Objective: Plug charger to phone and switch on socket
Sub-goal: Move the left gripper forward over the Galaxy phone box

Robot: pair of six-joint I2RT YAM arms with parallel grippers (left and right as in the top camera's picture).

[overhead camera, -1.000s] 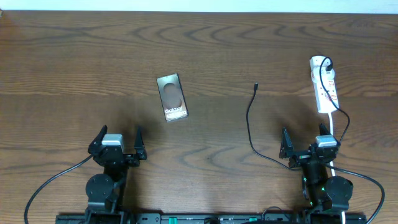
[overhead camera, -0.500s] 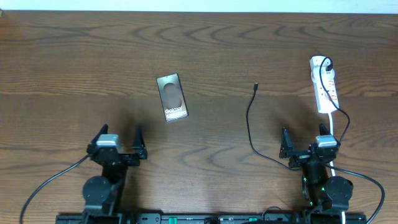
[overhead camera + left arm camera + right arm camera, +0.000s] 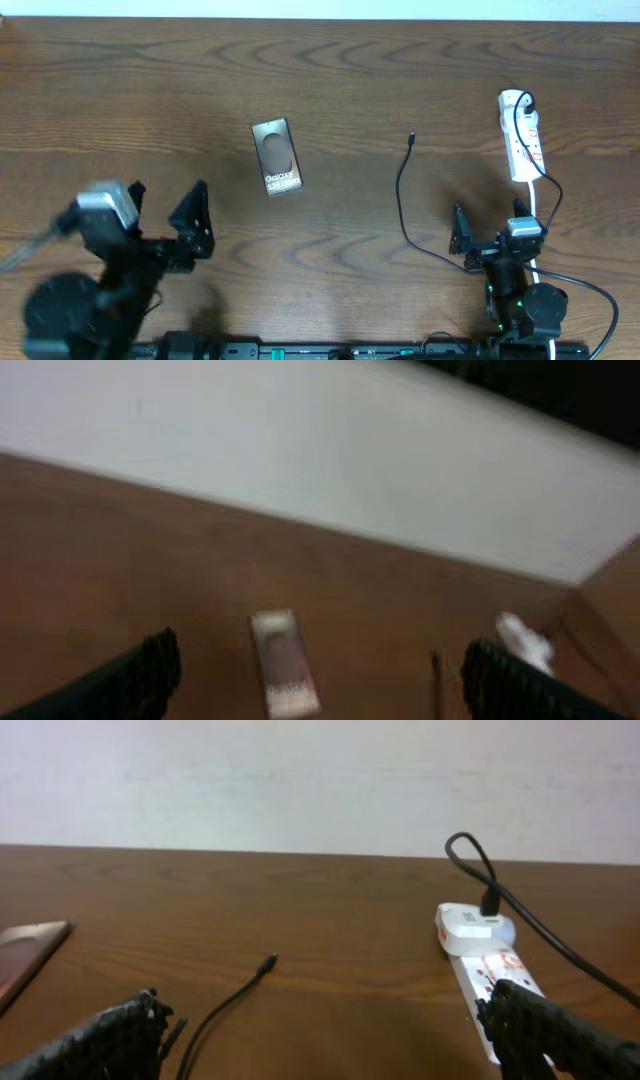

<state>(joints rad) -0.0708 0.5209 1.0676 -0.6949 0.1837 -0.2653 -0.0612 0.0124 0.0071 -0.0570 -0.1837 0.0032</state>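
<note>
Two black jointed arms, lower corners of the overhead frame.
Left arm (image 3: 130, 265), blurred, carries a pale grey block (image 3: 103, 200) at the wrist and a trailing cable (image 3: 30, 250). Right arm (image 3: 505, 275) has a matching block, green lights (image 3: 512, 300) low down and looping black cables. Fingers (image 3: 100, 1040) are black and rough-textured.

Phone (image 3: 276, 157): silver-grey slab, flat, face up, white "Galaxy" lettering, slightly tilted, left of centre on the surface (image 3: 330, 80).
Charger (image 3: 399, 190): thin black cable in a loose curve right of centre, tip toward far edge, unplugged, apart from phone.
Socket (image 3: 521, 140): white strip, red markings, near right edge, black plug in far end.
</note>
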